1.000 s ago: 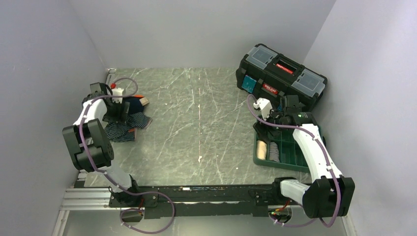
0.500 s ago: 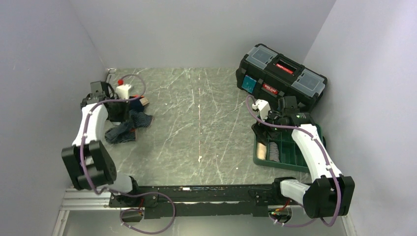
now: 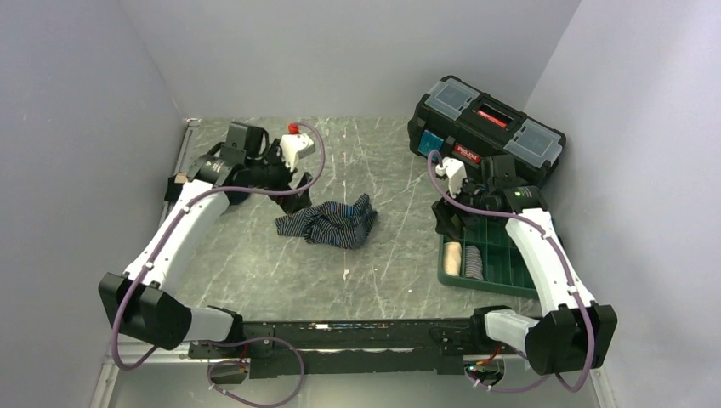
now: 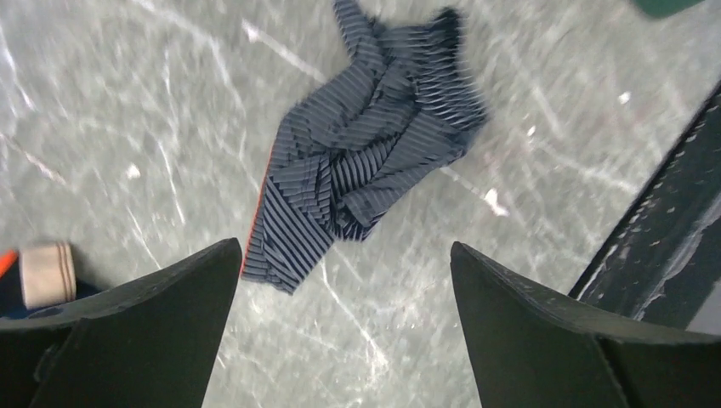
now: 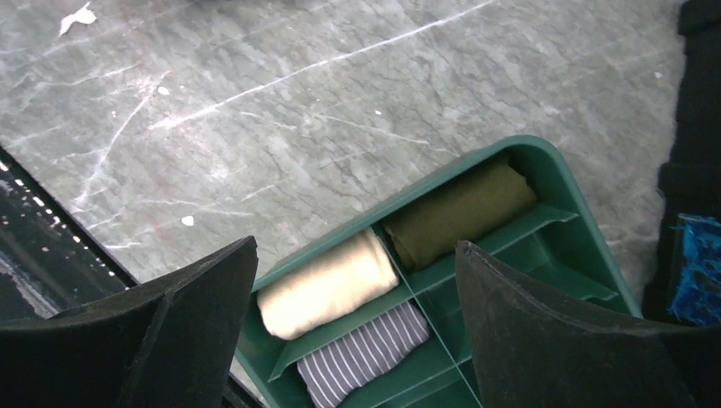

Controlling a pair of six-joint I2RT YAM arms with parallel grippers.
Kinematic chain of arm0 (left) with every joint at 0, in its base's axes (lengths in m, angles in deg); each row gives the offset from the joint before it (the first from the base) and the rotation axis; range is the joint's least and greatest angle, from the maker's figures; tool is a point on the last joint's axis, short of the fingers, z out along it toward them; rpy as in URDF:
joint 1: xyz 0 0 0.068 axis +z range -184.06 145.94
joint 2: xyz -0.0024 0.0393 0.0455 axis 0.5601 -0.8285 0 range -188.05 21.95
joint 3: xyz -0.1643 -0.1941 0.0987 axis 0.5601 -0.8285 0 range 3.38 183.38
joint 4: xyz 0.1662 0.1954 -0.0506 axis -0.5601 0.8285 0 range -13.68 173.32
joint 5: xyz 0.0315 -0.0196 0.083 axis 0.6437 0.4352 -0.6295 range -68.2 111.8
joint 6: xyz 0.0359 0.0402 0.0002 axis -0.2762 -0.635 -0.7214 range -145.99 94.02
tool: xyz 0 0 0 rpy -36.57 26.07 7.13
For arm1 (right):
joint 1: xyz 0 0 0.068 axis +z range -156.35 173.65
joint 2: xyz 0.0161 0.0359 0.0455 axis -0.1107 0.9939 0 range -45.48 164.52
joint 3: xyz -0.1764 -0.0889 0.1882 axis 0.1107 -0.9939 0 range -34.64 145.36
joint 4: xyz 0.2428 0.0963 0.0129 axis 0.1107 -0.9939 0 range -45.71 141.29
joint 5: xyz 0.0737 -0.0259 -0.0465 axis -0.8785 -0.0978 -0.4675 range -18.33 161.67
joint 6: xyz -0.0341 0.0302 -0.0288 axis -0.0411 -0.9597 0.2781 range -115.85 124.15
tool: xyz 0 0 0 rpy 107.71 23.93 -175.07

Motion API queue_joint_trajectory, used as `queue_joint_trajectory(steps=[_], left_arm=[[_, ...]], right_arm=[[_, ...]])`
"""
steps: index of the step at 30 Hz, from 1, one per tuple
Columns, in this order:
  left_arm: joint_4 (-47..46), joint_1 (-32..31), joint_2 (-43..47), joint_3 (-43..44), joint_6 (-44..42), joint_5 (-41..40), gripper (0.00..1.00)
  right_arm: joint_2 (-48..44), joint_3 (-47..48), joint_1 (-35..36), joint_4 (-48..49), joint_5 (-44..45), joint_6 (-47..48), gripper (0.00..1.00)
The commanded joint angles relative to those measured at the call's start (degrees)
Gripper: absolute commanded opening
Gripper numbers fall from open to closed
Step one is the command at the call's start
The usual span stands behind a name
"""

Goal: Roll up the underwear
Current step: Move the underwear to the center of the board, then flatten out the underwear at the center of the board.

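Lying crumpled: navy white-striped cloth underwear [image 4: 366, 161]; L gripper [image 4: 344, 248] open beside it, R gripper [image 5: 355, 245] open over green plastic tray [image 5: 544, 153].

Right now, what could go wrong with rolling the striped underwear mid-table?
The navy, white-striped cloth underwear lies crumpled and folded over itself, so rolling it as is would likely give a lumpy, loose roll. The open left pincer hangs above it holding nothing; grabbing one bunched fold may just drag the heap.
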Motion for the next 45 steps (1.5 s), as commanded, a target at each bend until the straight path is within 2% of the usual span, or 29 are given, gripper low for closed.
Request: queue_joint_trajectory(steps=[1,7,12,16,20,28,31,34,36,38,39,40,45], left_arm=[[-2.3,0.1,0.6,-8.2,-1.7,-8.9,1.0],[-6.6,0.2,0.8,-16.1,-3.9,-13.8,0.99],[-10.4,0.1,-0.6,-18.6,-3.9,-11.2,0.99],[-14.1,0.3,-0.1,-21.8,-3.7,-9.8,0.99],[-17.4,1.0,2.5,-25.3,-3.9,-10.3,1.0],[-19.3,4.1,7.1,-29.8,-4.5,-11.9,0.99],[-19.0,4.2,6.9,-29.5,-4.5,-11.6,0.99],[-19.1,4.3,6.9,-29.0,-4.6,-11.7,0.99],[-19.3,4.8,7.2,-28.7,-4.3,-11.0,0.99],[-19.5,5.5,7.9,-28.3,-3.7,-9.9,0.99],[-19.6,6.2,8.2,-28.2,-3.4,-9.4,0.99],[-19.8,6.9,8.7,-28.0,-3.0,-8.8,0.99],[-21.4,13.6,11.5,-26.9,0.4,-3.2,0.99]], right_arm=[[1.8,2.1,2.0,1.7,-2.6,-1.3,0.89],[7.0,3.1,7.3,8.3,-7.5,-1.8,0.89],[16.3,5.4,14.4,15.7,-8.9,-5.6,0.88],[24.5,7.7,18.6,21.4,-5.5,-9.7,0.85],[33.0,12.3,18.8,24.6,-3.6,-15.5,0.8],[48.7,22.6,18.9,21.5,-4.3,-20.0,0.7],[51.8,23.8,18.9,19.9,-5.9,-20.6,0.62],[53.5,24.1,19.0,18.1,-8.4,-20.8,0.49],[54.1,25.5,19.0,16.0,-9.7,-20.3,0.36],[53.8,27.9,19.0,13.0,-10.0,-18.9,0.19],[53.3,29.7,19.0,11.4,-9.6,-18.2,0.06],[52.6,31.7,18.9,9.6,-8.9,-17.2,0.0],[47.7,43.7,19.0,2.0,-7.5,-15.0,0.0]])
